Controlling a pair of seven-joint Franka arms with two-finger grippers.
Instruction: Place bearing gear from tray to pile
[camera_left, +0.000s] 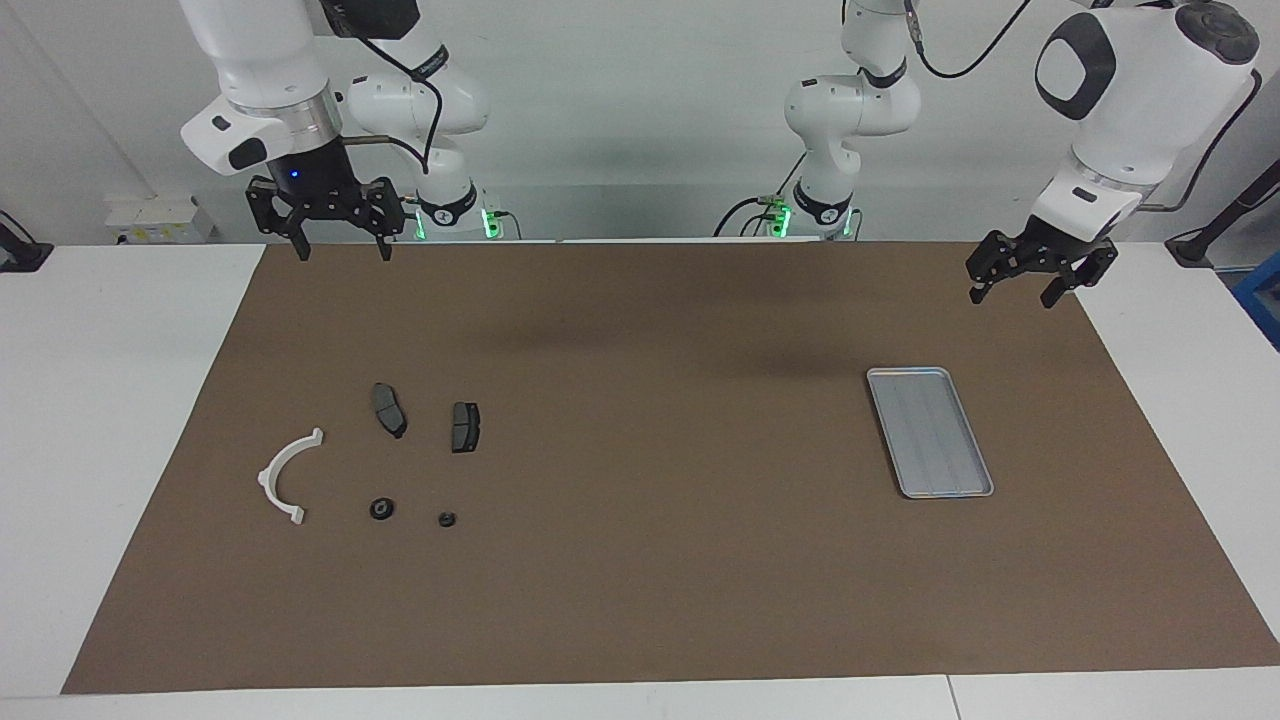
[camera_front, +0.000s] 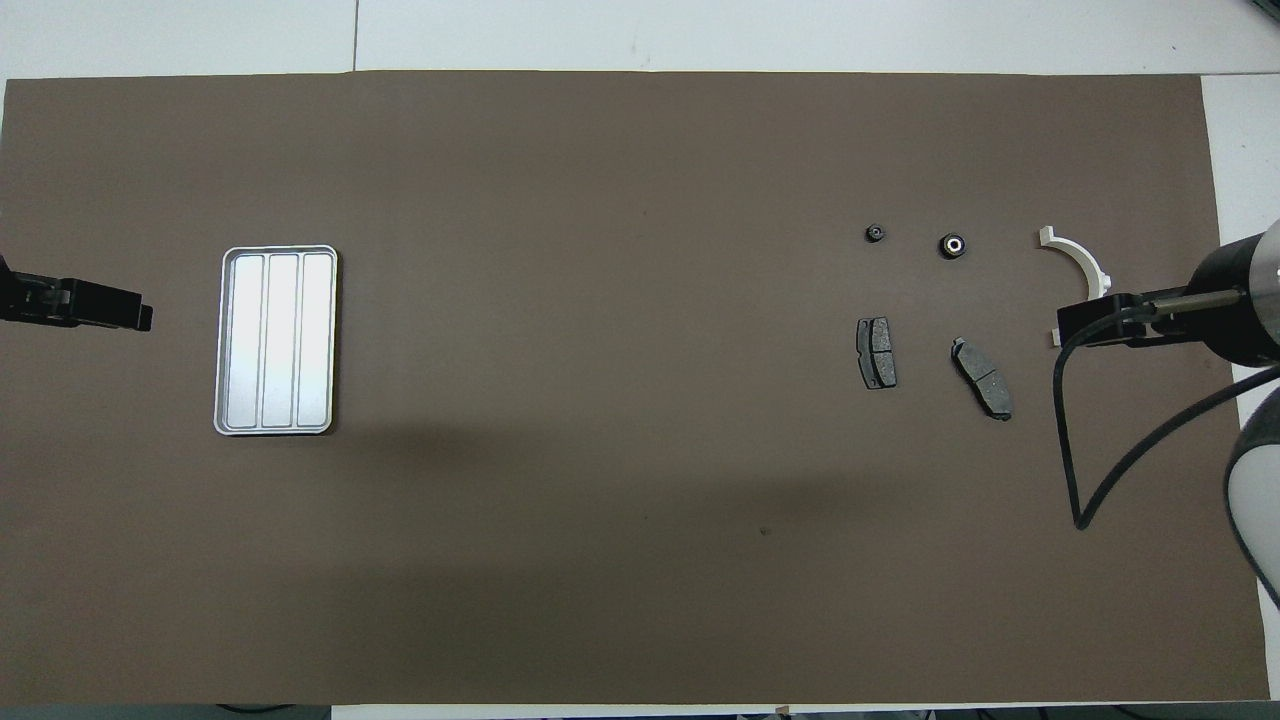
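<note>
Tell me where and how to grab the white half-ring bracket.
Take the white half-ring bracket at the middle of its arc, coming straight down from above, one fingertip inside the curve and one outside. It lies flat on the mat, the band looks narrow there, and its ends carry small tabs. The open right tool is probably the better placed.

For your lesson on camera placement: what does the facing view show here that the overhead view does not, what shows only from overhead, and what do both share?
Only the facing view shows both arms' bases and the left gripper and right gripper with fingers open, held up over opposite ends of the mat. Only the overhead view shows the tray's three lengthwise channels plainly, all bare. Both share the tray, the white half-ring bracket, two brake pads and two small round parts.
</note>
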